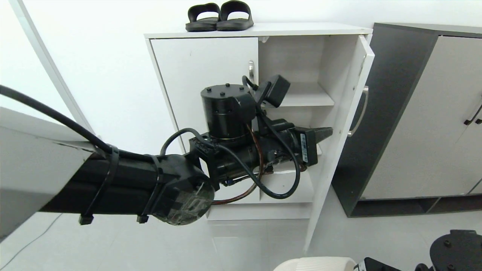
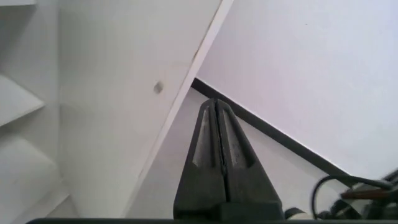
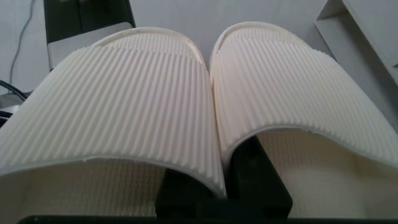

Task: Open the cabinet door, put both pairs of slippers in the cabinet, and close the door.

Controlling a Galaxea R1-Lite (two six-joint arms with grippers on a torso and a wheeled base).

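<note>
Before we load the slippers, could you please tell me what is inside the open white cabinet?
What shows of the upper shelf in the white cabinet is bare. The left arm covers the lower shelves, and the closed left door hides that half.

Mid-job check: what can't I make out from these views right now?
1. Lower shelves of the cabinet: head view, covered by the left arm.
2. Cream slippers: head view, cut off by the bottom edge; right wrist view, straps cover most of each footbed.
3. Handle of the open door: left wrist view, on the door's far face.
</note>
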